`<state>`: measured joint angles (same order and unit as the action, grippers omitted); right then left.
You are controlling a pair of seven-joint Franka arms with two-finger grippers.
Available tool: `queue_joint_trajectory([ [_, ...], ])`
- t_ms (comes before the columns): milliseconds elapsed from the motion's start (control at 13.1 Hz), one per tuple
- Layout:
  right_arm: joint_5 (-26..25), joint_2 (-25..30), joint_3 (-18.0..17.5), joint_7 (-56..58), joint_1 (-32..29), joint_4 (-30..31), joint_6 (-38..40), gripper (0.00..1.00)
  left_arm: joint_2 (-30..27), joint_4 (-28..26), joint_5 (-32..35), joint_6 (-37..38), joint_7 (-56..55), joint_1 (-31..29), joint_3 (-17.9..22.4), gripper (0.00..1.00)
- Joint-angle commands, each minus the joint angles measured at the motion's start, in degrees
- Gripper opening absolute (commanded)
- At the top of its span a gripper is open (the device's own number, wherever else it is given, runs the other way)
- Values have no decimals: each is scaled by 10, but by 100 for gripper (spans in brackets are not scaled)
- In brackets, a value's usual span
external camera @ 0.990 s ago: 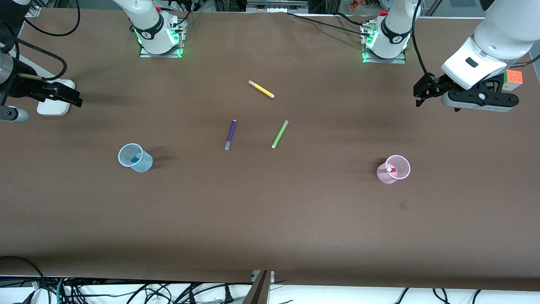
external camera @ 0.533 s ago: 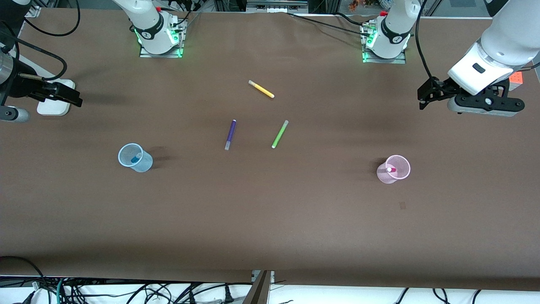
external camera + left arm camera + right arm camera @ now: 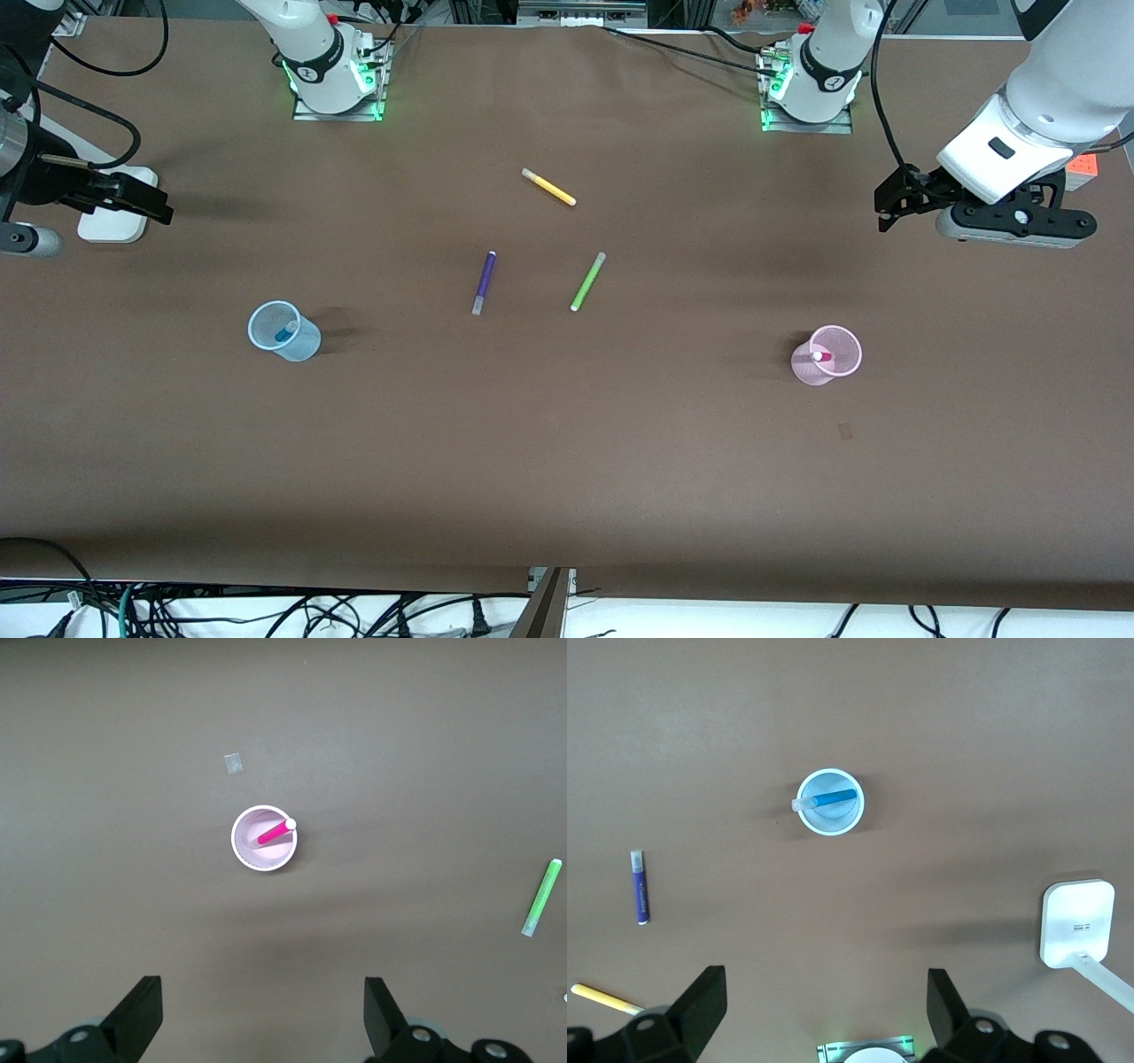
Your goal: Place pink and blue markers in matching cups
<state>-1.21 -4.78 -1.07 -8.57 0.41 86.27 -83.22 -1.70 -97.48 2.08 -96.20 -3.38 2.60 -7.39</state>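
The light blue cup [image 3: 283,330] stands toward the right arm's end of the table with the blue marker [image 3: 285,333] leaning inside it. The pale pink cup [image 3: 827,355] stands toward the left arm's end with the pink marker [image 3: 821,356] inside it. My left gripper [image 3: 889,206] is open and empty, high in the air, with the pink cup [image 3: 264,838] and pink marker [image 3: 273,833] well below it. My right gripper [image 3: 151,202] is open and empty, waiting high above the blue cup [image 3: 831,803] and blue marker [image 3: 828,800].
A purple pen [image 3: 483,282], a lime green pen [image 3: 587,281] and a yellow pen [image 3: 548,187] lie mid-table. A white device [image 3: 115,213] sits near the right gripper. A colour cube [image 3: 1083,165] sits at the left arm's end, half hidden by the arm.
The left arm has drifted slightly toward its own end of the table and now hides more of the colour cube. The right arm, cups and markers have not moved.
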Motion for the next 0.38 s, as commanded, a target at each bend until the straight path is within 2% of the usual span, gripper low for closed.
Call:
queue_joint_trajectory([
  [0,-10,-4,-4,5,-3,-12,3,100,8,19,-7,15,9,2,4,100],
  [305,-10,-4,-4,5,-3,-12,3,100,8,19,-7,16,11,0,4,100],
])
